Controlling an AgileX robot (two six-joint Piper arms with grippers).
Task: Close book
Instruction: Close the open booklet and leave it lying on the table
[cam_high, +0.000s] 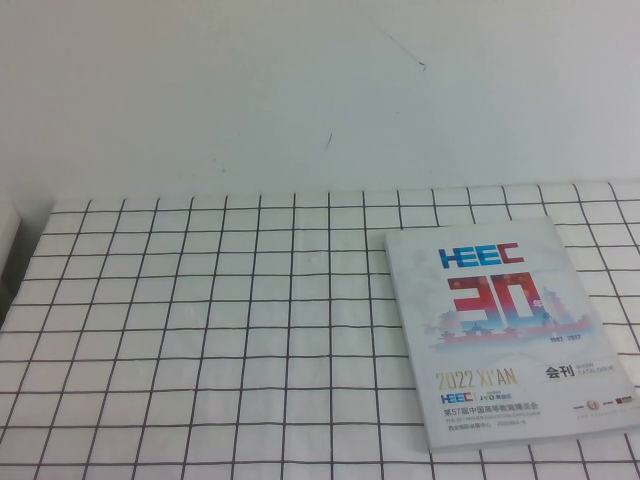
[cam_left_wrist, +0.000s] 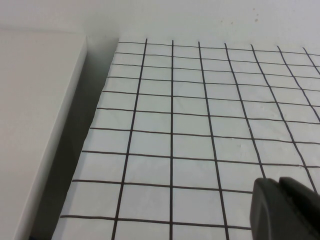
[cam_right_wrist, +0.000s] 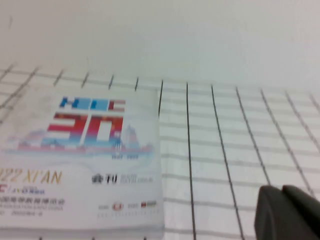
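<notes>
The book (cam_high: 505, 335) lies flat and shut on the checked cloth at the right of the table, front cover up, printed "HEEC 30" and "2022 XI'AN". The right wrist view also shows the book (cam_right_wrist: 80, 160), lying beside and apart from my right gripper (cam_right_wrist: 281, 189), whose dark fingers are pressed together with nothing between them. My left gripper (cam_left_wrist: 280, 181) is over bare cloth at the table's left side, also shut and empty. Neither arm appears in the high view.
A white cloth with a black grid (cam_high: 220, 340) covers the table, with a white wall (cam_high: 300, 90) behind it. A white panel (cam_left_wrist: 35, 125) stands past the cloth's left edge, across a dark gap.
</notes>
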